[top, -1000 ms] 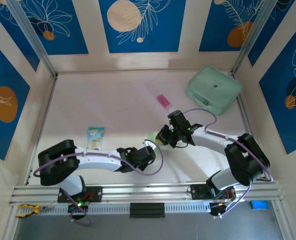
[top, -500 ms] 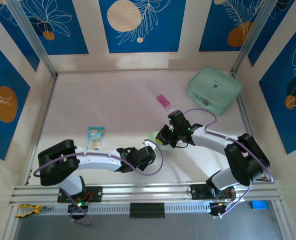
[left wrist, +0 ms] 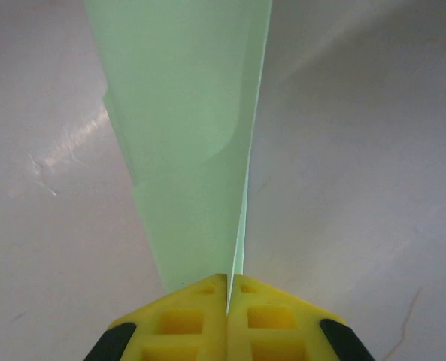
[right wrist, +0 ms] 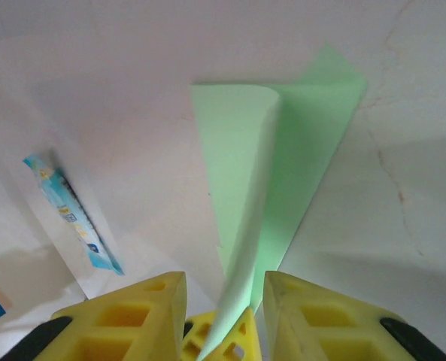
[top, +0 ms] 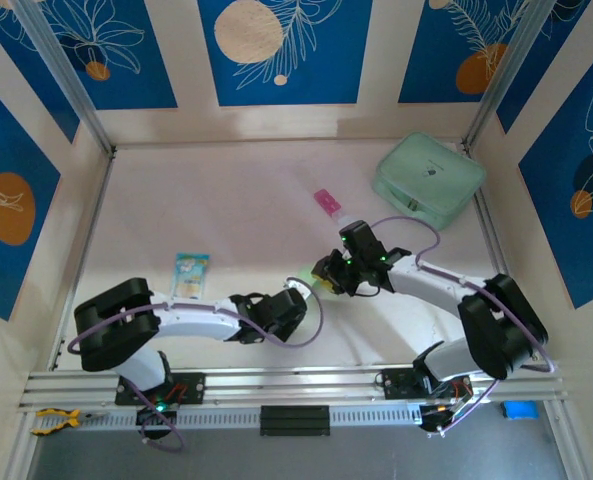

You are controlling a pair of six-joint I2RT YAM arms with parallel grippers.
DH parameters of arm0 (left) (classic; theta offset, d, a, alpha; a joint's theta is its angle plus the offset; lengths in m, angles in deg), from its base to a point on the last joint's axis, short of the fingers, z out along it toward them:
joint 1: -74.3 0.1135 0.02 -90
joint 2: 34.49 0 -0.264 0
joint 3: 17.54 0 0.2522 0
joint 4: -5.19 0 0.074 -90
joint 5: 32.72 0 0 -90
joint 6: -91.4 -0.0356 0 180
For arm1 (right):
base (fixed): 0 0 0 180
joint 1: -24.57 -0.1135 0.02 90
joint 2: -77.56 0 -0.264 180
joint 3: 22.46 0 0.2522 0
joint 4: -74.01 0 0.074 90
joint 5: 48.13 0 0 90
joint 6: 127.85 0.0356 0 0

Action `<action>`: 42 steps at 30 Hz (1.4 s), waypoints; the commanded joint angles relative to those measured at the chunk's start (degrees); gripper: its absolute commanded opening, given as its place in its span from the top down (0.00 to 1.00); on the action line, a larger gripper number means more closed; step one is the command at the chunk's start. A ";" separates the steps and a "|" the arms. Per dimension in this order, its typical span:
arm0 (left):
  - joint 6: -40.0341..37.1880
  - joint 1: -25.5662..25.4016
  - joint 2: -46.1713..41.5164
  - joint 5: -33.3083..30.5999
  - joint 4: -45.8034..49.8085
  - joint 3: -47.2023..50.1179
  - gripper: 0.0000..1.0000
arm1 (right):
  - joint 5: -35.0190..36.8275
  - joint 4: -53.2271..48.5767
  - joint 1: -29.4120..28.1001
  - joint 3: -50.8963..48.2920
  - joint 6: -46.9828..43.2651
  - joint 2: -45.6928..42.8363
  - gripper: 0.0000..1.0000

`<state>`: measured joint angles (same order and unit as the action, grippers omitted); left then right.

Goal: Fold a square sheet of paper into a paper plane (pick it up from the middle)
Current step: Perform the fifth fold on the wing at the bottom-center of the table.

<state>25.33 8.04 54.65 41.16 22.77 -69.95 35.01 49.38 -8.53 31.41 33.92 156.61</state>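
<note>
The folded paper (top: 311,278) lies near the middle of the counter (top: 226,190), between the two grippers. The left gripper (top: 299,292) is at its near-left end and the right gripper (top: 323,272) at its far-right end. The packet (top: 190,275) lies to the paper's left, well apart. Behind the paper lies the tube (top: 328,203) — and farther right, in the back right corner, the case (top: 428,180), apart from the tube.

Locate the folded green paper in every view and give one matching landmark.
Top external: green paper, a small sliver just below picture centre.
Left wrist: paper reaching from the shut jaws of the left gripper to the top edge.
Right wrist: paper between the open jaws of the right gripper, extending upper right.
Landmark: blue-and-white packet, left of the paper, top and right wrist views.
</note>
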 commanded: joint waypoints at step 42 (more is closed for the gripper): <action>-4.88 9.92 0.72 27.80 -3.91 -1.15 0.80 | -2.70 -0.24 2.48 -5.97 -3.89 -3.53 0.66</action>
<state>22.25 17.46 54.58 67.45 16.89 -69.56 34.07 49.18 -6.26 26.15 30.53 152.24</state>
